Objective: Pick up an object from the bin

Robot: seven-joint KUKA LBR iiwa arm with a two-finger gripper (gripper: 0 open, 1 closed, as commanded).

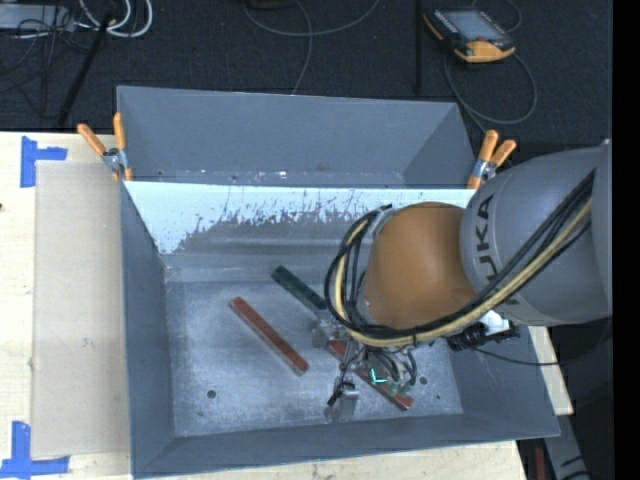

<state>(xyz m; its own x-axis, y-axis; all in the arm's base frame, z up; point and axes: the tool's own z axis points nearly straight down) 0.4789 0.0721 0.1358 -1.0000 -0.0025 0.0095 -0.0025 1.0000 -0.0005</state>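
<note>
My gripper (pixel 342 398) reaches down from under the arm's orange cover to the bin floor near the front wall, right of the middle. Beneath it and between its fingers a long reddish-brown stick lies slantwise on the floor, partly hidden by cables. A long reddish-brown flat stick (pixel 268 336) lies slantwise on the floor to the gripper's upper left, apart from it. Beyond that a dark green stick (pixel 299 286) also lies slantwise, its right end hidden under the arm.
The arm with its orange cover and cable loops hangs over the right half of the bin and hides the floor there. The bin's sloping walls rise on all sides, the front wall close to the gripper.
</note>
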